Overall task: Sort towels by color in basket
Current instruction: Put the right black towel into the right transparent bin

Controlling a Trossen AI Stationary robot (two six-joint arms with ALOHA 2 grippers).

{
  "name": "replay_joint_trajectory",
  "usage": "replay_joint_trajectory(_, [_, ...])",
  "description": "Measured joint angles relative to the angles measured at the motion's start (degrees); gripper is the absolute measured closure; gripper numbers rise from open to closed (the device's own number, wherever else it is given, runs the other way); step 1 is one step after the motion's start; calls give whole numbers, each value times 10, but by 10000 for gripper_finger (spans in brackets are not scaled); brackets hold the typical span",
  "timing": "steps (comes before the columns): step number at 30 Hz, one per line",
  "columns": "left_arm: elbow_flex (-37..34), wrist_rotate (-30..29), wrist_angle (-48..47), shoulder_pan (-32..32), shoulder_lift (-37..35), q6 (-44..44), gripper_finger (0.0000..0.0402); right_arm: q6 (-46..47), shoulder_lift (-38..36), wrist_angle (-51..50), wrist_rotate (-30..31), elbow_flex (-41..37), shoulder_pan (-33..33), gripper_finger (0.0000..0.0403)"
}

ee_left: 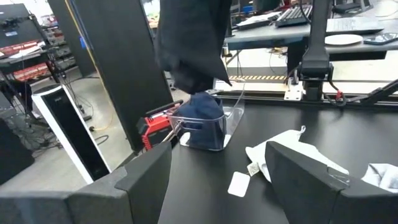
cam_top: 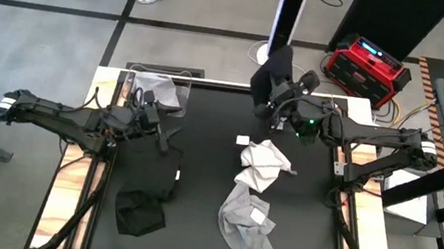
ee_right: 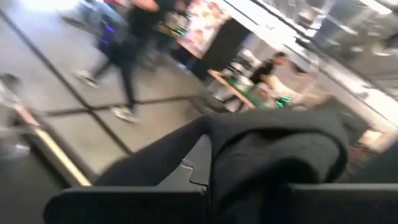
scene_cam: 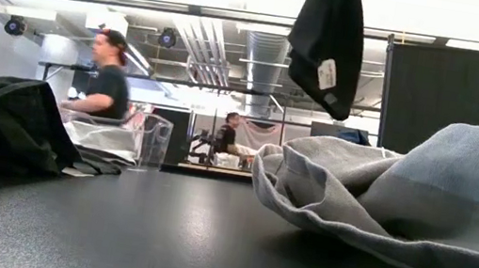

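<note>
- My left claw [cam_top: 161, 129] hangs over the left side of the tabletop [cam_top: 199, 233], fingers [ee_left: 149, 174] spread apart with nothing between them.
- Just behind it, at the far left corner, stands a clear basket [cam_top: 158, 90] with a light grey towel [cam_top: 162, 89] in it.
- Below that claw a black towel [cam_top: 152, 167] lies on the tabletop, and nearer the front edge sits a second black towel [cam_top: 139, 212], crumpled, touching the first.
- In the middle, a small white tag [cam_top: 243, 140] lies loose on the tabletop, beside the pale towels.
- A white towel [cam_top: 261, 164] is bunched up there, touching a grey towel [cam_top: 248, 222] that trails toward the front edge; the grey one carries a white tag of its own.
- My right claw [cam_top: 280, 106] is raised at the far edge, right of centre, clamped shut on a third black towel [cam_top: 276, 76] that hangs down from it clear of the tabletop; the low view shows a white tag on that dangling cloth.
- From my left wrist view another clear basket [ee_left: 214, 127] shows at the far edge under that hanging towel, with a navy towel [ee_left: 202, 118] inside.
- A red box [cam_top: 367, 66] sits on the floor past the right corner.
- Two people show in the room beyond.
</note>
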Motion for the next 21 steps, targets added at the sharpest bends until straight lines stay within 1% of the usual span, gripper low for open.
replay_joint_trajectory(2, [0,-3,-3,0,0,0,157,-21,0,0,40,0,0,394])
replay_joint_trajectory(5, [0,-23,-8,0,0,0,157,-53,-1,1,98,1,-6,394])
replay_joint_trajectory(12, [0,-108,-47,0,-1,-15,157,-111,-2,0,216,-2,-35,394])
replay_joint_trajectory(14, [0,-117,-55,0,0,-17,157,-113,-2,-8,234,-5,-48,394])
replay_joint_trajectory(18, [0,-117,-57,0,0,-18,157,-114,-2,-26,245,-10,-80,394])
replay_joint_trajectory(21, [0,-117,-58,0,0,-20,157,-103,-2,-54,246,-16,-116,394])
